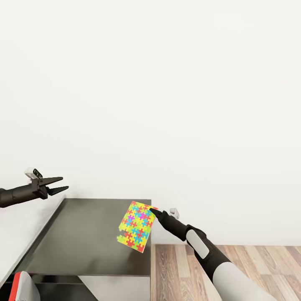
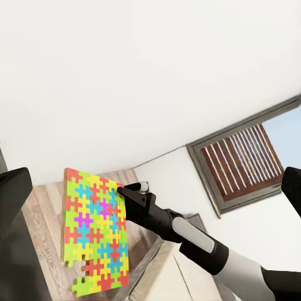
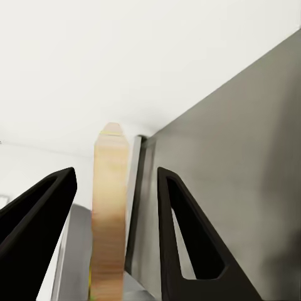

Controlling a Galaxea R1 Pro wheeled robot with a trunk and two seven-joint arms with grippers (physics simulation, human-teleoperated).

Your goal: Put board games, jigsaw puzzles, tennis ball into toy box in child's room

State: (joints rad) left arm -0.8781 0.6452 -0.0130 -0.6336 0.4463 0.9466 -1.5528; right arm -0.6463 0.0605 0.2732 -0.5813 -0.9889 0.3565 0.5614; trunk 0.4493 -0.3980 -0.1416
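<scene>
One jigsaw puzzle (image 1: 137, 226) hangs pinched in the right gripper (image 1: 153, 211) above the table's (image 1: 90, 242) right edge.
Left gripper (image 1: 59, 184) hovers spread over the table's left edge; the puzzle's bottom corner is ragged.

A thin rectangular jigsaw puzzle panel (image 1: 137, 226) is patterned with small interlocking pieces in yellow, green, pink, red and blue; its edge (image 3: 110, 213) is seen as pale tan wood. At its 9 o'clock, a dark grey glossy panel (image 1: 92, 238) is seen. The plank floor (image 1: 234, 263) at 3 o'clock is coloured brown.
</scene>
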